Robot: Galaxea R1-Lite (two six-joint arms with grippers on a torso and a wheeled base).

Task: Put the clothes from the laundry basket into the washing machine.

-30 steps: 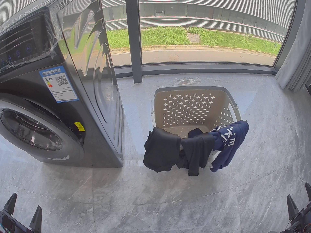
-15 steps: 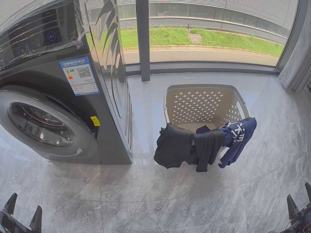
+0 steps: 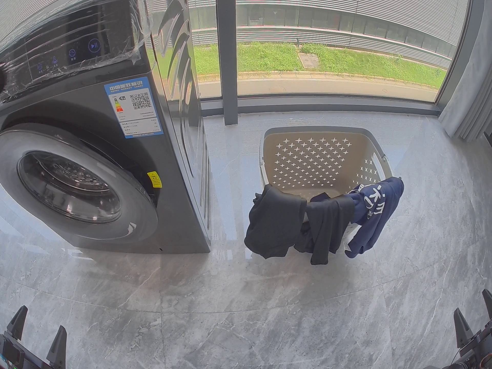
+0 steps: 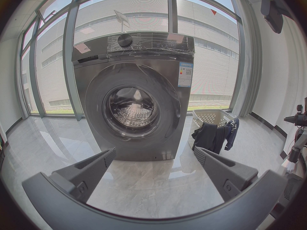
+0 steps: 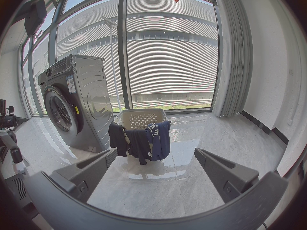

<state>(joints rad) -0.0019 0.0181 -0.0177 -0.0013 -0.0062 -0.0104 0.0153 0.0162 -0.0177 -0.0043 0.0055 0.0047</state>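
The whole robot has swung leftward. Clothes point(image 3: 307, 221) hang over the basket point(image 3: 323, 130) near rim, beside the washer point(image 3: 169, 129). Left gripper point(image 4: 154, 150) and right gripper point(image 5: 155, 150) gape empty; best open the ajar door point(image 3: 77, 185) wider first.

Draped clothes point(image 3: 277, 221) hide the near rim of the laundry basket point(image 3: 318, 160).

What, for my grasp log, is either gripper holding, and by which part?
Nothing. The left gripper and right gripper are open and empty; the clothes hang over the rim of the laundry basket.
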